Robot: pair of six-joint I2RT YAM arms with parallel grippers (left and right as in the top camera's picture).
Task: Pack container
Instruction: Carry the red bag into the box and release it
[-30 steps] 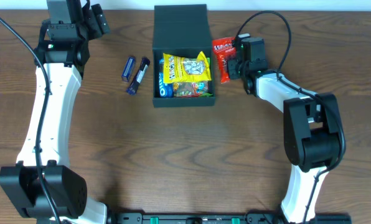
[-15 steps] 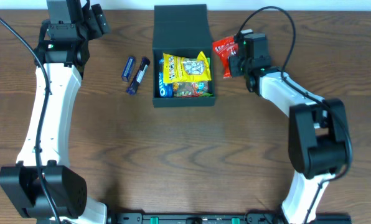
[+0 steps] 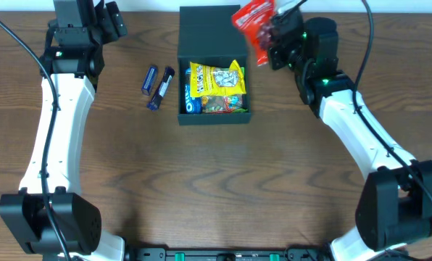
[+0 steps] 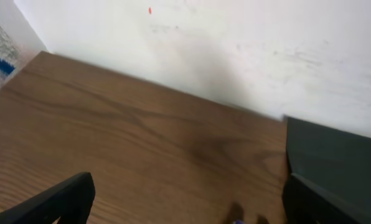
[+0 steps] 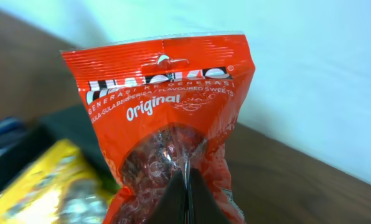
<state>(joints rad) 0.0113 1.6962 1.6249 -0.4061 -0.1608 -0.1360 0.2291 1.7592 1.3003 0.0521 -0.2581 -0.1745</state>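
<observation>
Red sweets packet (image 3: 254, 20), pinched in the right hand (image 3: 274, 32) at the top of the frame, hangs by the right edge of the open container (image 3: 216, 117) at upper centre of the counter (image 3: 216, 181), seemingly poised to join the snacks (image 3: 216, 80) inside, while the spread left hand (image 3: 109, 20) idles upper left.

- container (image 3: 214, 117) sits on worktop (image 3: 223, 181), centre, toward far edge; lid (image 3: 210, 27) flipped back behind it
- snack packets (image 3: 216, 87) lie inside container
- two small bars (image 3: 150, 80) on worktop just left of container
- bag (image 3: 254, 25) in right tool (image 3: 272, 36), raised by container's far right corner
</observation>
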